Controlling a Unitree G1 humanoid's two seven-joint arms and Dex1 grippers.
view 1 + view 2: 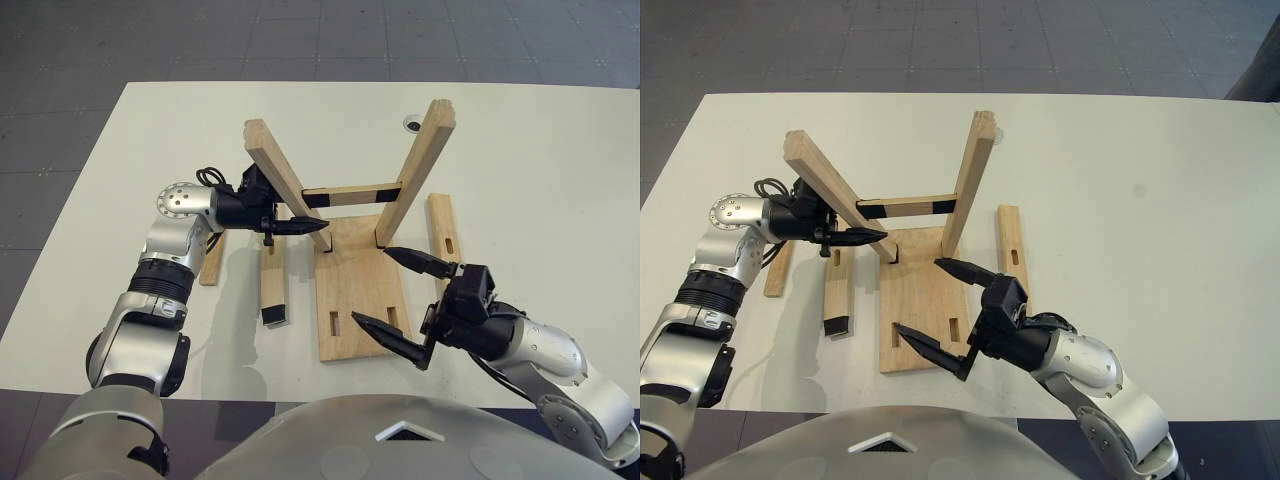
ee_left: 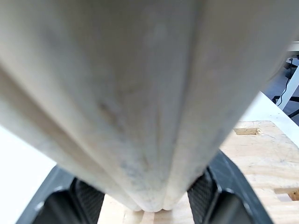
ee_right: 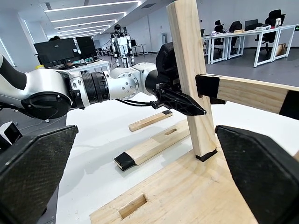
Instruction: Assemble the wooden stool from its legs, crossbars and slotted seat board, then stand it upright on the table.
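Note:
The slotted seat board [image 1: 362, 300] lies flat on the table. Two legs stand in it, tilting apart: the left leg [image 1: 285, 180] and the right leg [image 1: 415, 170], joined by a crossbar [image 1: 350, 195] with black ends. My left gripper [image 1: 318, 228] is shut on the left leg low down, near the board; the left wrist view shows that leg [image 2: 140, 93] between the pads [image 2: 88, 200]. My right gripper [image 1: 375, 287] hangs wide open high above the board's near half, holding nothing. From the right wrist, the left gripper [image 3: 187, 105] clasps the leg [image 3: 191, 70].
A loose leg with a black tip [image 1: 272, 290] and a short piece [image 1: 212, 260] lie left of the board. A slotted loose leg lies to its right. A round grommet [image 1: 412, 123] sits at the table's far side.

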